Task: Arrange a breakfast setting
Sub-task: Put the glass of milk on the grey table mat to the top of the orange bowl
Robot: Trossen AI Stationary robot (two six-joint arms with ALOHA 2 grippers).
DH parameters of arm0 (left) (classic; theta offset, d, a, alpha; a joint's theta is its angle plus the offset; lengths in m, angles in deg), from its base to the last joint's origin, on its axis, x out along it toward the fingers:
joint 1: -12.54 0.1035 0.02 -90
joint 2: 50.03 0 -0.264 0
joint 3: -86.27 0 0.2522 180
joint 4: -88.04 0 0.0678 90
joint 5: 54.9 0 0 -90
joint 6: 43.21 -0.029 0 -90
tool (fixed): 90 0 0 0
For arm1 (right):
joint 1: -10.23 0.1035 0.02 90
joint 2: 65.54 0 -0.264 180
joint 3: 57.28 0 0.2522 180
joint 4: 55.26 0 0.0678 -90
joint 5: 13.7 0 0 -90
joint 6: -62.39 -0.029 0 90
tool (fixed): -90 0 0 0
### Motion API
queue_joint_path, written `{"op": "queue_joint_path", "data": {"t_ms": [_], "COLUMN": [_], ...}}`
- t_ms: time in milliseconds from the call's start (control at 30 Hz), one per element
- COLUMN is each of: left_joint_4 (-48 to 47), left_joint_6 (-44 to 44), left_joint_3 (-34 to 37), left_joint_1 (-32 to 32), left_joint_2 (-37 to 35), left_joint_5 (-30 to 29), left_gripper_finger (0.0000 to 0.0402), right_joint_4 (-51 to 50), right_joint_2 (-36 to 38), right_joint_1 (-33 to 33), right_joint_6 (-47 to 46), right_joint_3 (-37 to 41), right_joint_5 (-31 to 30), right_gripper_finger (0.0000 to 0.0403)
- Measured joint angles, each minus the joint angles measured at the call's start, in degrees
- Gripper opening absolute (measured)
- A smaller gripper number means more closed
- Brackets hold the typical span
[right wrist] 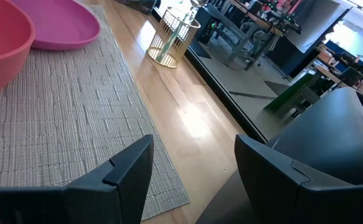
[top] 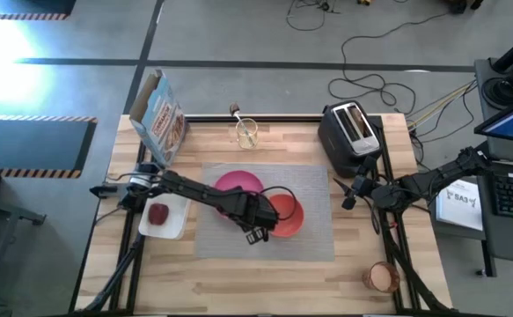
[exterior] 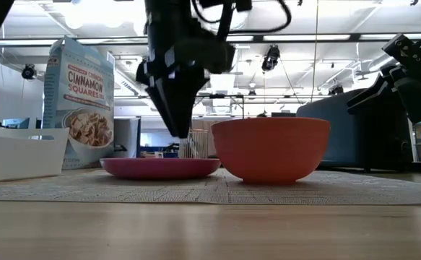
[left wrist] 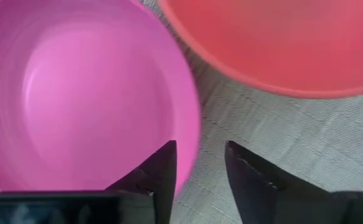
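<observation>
A grey woven placemat lies mid-table. On it rest a round pink plate and, touching it on the right, a red-orange bowl. My left gripper is open and points down just above the plate's near-right rim, one finger over the plate and one over the mat. The low view shows it clear of the plate. A dark-red fruit lies in the white tray. A pale slice stands in the toaster's slot. My right gripper is open and empty beside the mat's right edge.
A cereal box stands at the far left and a gold wire holder at the far middle. The black toaster stands far right, close to my right arm. A small orange-tinted cup sits at the near right.
</observation>
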Motion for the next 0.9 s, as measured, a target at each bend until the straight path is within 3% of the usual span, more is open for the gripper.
{"op": "queue_joint_path", "data": {"t_ms": [200,433,633,900], "left_joint_4": [-5.5,-16.8,-21.5,-19.8], "left_joint_6": [0.2,3.2,10.1,17.2], "left_joint_3": [-4.8,-8.6,-6.0,0.7], "left_joint_1": [-1.5,-2.9,-4.6,-6.9], "left_joint_2": [0.0,-1.7,-5.9,-12.0], "left_joint_5": [-2.7,-6.5,-7.6,-7.6], "left_gripper_finger": [0.0158,0.0162,0.0162,0.0162], "right_joint_4": [0.0,0.0,0.0,0.0], "right_joint_2": [0.0,0.0,0.0,0.0], "right_joint_1": [0.0,0.0,0.0,0.0], "right_joint_6": [0.0,0.0,0.0,0.0], "right_joint_3": [0.0,0.0,0.0,0.0], "right_joint_5": [0.0,0.0,0.0,0.0], "right_gripper_finger": [0.0215,0.0215,0.0215,0.0215]}}
